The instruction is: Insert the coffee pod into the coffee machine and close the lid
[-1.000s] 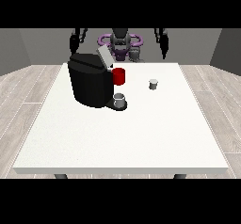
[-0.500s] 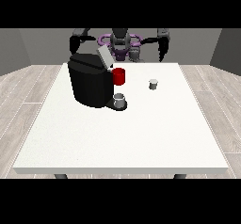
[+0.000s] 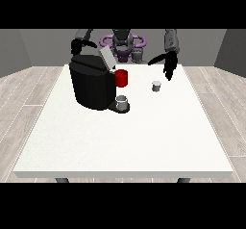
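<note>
A black coffee machine (image 3: 92,85) stands on the left part of the white table (image 3: 125,136), its grey lid (image 3: 106,57) tilted up and a red part (image 3: 121,78) at its front. A grey cup (image 3: 122,102) sits on the machine's drip base. The small grey coffee pod (image 3: 156,85) stands on the table to the right of the machine. The hand at the view's right (image 3: 168,66) hangs just above and to the right of the pod, fingers pointing down and relaxed, holding nothing. The hand at the view's left (image 3: 78,45) is behind the machine's top, mostly visible.
The robot's torso (image 3: 123,45) is beyond the table's far edge. Wide bare table surface lies in front of the machine and pod, towards the near edge. A wooden floor surrounds the table.
The arm at the view's right has swung forward and down, bringing its hand from beside the torso to just above the pod. The pod, the machine and the lid have stayed put.
</note>
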`<state>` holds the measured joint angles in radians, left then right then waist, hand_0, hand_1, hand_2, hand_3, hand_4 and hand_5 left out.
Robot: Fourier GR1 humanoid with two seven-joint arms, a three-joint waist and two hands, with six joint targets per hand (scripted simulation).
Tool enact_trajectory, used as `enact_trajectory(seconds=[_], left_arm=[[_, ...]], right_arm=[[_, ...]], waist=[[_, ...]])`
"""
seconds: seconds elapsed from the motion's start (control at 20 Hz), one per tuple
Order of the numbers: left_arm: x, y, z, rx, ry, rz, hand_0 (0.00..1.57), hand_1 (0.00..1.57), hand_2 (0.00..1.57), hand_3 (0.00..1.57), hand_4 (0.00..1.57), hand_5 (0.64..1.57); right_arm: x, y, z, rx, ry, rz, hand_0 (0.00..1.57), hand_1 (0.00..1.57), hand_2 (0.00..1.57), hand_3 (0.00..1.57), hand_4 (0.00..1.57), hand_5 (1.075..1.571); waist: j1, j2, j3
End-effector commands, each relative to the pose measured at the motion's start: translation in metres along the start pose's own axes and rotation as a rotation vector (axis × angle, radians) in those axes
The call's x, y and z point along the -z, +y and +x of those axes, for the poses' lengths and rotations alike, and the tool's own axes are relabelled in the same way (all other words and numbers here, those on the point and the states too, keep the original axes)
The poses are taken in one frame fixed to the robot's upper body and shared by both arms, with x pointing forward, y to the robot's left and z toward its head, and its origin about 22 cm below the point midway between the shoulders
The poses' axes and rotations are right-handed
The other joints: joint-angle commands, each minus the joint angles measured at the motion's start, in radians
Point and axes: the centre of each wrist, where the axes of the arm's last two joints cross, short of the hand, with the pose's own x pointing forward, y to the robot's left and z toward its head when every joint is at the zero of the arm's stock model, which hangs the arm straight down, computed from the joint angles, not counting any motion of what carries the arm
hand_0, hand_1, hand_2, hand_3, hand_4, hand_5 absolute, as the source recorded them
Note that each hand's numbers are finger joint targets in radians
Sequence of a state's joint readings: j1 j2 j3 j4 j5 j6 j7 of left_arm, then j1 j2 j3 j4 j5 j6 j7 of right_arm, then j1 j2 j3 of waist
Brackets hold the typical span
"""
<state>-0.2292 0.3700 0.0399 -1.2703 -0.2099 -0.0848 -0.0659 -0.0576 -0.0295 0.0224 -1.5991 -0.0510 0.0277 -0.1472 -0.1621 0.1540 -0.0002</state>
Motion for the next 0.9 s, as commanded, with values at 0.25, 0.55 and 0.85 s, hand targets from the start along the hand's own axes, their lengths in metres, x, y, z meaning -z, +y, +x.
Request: enact_trajectory(seconds=[0.25, 0.55, 0.85], left_arm=[[0.025, 0.02, -0.022, 0.203, 0.046, -0.003, 0.0, 0.0, 0.0, 0.0, 0.0, 1.571], [0.05, 0.038, -0.014, 0.223, 0.135, -0.037, 0.0, 0.0, 0.0, 0.0, 0.0, 1.571], [0.053, 0.045, -0.03, 0.298, 0.153, -0.089, 0.0, 0.0, 0.0, 0.0, 0.0, 1.571]], right_arm=[[0.011, 0.018, 0.008, -0.026, -0.079, -0.004, 0.0, 0.0, 0.0, 0.0, 0.42, 1.571], [0.027, 0.009, 0.014, -0.04, -0.064, 0.02, 0.0, 0.0, 0.0, 0.0, 0.48, 1.571], [0.023, 0.011, 0.008, -0.06, -0.04, -0.007, 0.0, 0.0, 0.0, 0.0, 0.51, 1.571]], waist=[[-0.039, 0.107, -0.0004], [-0.057, 0.159, -0.0003], [-0.052, 0.169, -0.0005]])
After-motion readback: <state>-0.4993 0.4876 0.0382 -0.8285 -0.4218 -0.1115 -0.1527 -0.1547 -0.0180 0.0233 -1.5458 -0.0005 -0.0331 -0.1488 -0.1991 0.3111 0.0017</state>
